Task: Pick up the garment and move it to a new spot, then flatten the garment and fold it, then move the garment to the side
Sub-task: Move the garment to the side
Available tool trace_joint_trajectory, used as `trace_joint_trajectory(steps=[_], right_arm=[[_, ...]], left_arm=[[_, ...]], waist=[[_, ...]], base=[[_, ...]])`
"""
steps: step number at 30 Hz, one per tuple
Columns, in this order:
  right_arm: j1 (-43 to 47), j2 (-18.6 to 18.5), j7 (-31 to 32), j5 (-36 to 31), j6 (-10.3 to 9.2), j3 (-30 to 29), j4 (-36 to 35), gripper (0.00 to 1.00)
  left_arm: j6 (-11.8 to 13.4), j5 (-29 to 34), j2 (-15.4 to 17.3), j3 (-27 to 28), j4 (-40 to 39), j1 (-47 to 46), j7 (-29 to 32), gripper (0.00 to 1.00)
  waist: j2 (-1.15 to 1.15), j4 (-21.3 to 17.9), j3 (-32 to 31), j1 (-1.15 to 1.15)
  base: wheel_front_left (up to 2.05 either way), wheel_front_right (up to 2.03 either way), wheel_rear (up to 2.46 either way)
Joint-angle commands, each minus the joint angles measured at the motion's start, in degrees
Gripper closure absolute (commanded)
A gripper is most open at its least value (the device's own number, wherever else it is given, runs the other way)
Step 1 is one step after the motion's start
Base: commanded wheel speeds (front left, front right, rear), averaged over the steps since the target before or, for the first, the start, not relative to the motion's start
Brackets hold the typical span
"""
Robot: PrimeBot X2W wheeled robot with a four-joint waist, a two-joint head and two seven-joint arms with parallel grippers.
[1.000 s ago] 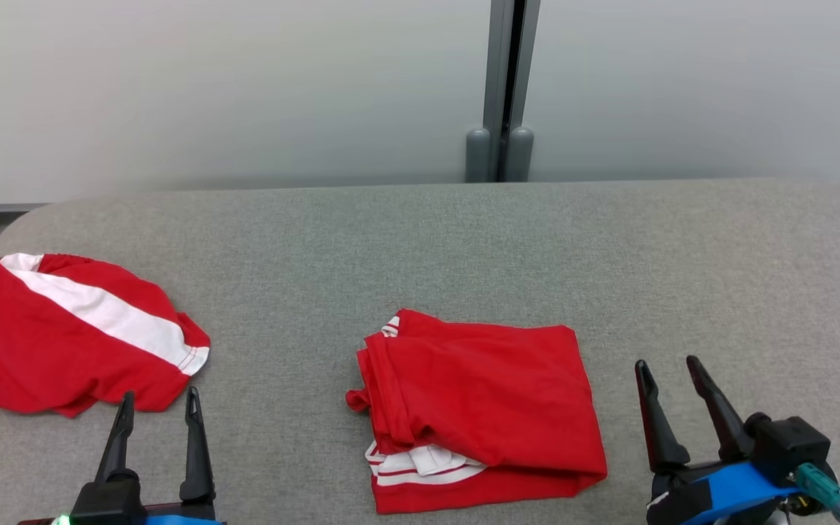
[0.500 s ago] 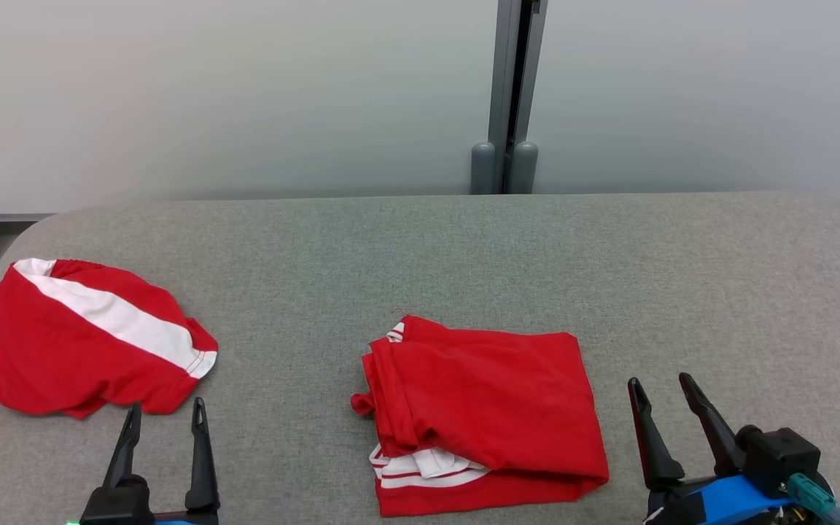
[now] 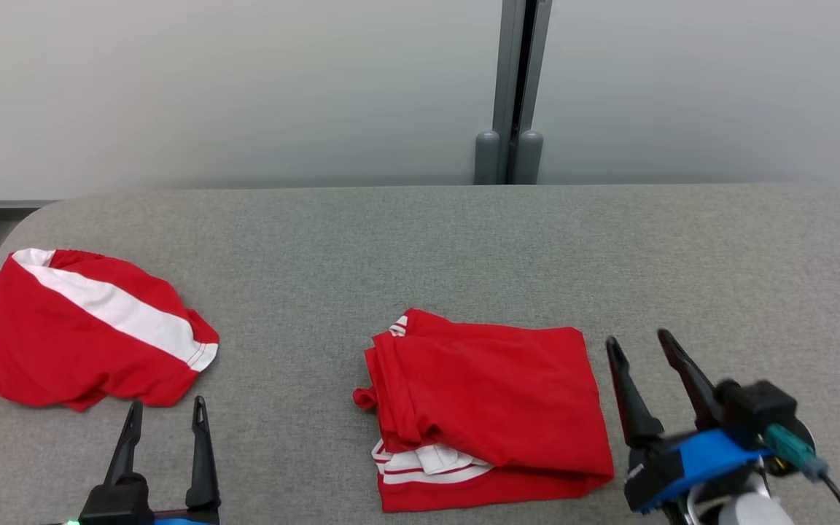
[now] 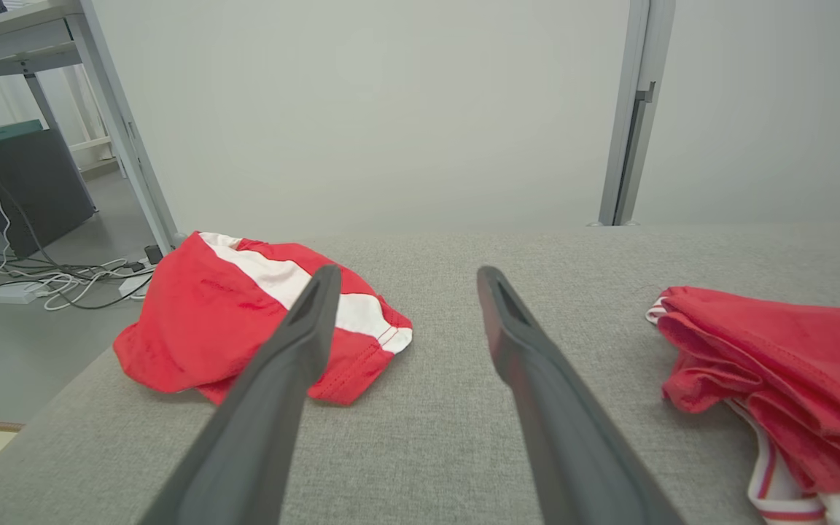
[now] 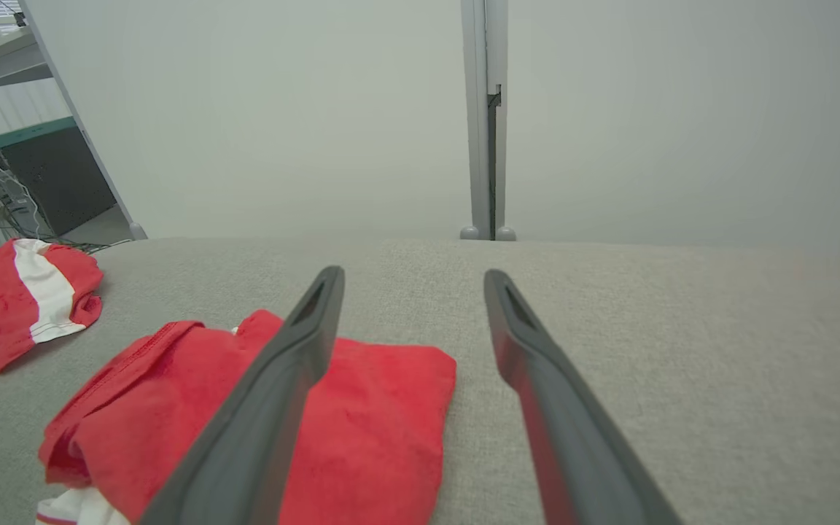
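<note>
Grey fabric tabletop (image 3: 464, 240) in front of a pale wall carries a folded red cloth garment with white striped trim (image 3: 493, 394). Just right of it is the right gripper (image 3: 637, 335), fingers spread, holding nothing. Well to its left lies a crumpled red garment with a white band (image 3: 77, 343). The left gripper (image 3: 167, 402), between the two, is also wide apart and empty.

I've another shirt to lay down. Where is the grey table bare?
Bare: the far strip of the table behind both garments; the gap between the crumpled red-and-white garment and the folded red garment; the right end beyond the right pincer. Crowded: the left end, and the near edge around the folded garment and the left pincer.
</note>
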Motion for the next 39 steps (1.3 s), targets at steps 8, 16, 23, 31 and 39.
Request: trace_joint_trajectory(steps=[8,16,23,31,39], right_arm=[[-7.71,-0.18,5.88,-1.68,0.01,0.52,4.41,0.00],[-10.30,-0.86,10.14,-1.05,0.01,-0.58,15.77,0.00],[-11.51,-0.57,9.71,0.03,0.01,0.08,22.90,0.00],[-11.95,-0.09,8.47,3.31,0.01,4.30,28.15,0.00],[-15.15,-0.73,6.15,7.76,0.00,8.32,28.45,1.00]], left_arm=[[0.36,-0.44,0.29,-0.62,-0.27,-1.96,-0.26,0.00],[0.25,-1.21,0.07,-1.05,-0.16,-3.69,-0.26,0.00],[0.43,-1.61,-0.04,-1.07,-0.07,-4.79,-0.26,0.00],[0.53,-1.75,-0.22,-1.50,0.16,-5.48,-0.26,0.00],[0.39,-2.07,-0.36,-1.48,0.14,-6.18,-0.26,0.00]], waist=[[0.00,1.52,1.44,0.00],[0.00,3.48,3.88,0.00],[0.00,3.86,5.68,0.00],[0.00,3.60,6.58,0.00],[0.00,3.32,7.87,0.00]], base=[[0.00,0.00,0.00],[0.00,0.00,0.00],[0.00,0.00,0.00],[0.00,0.00,0.00],[0.00,0.00,0.00]])
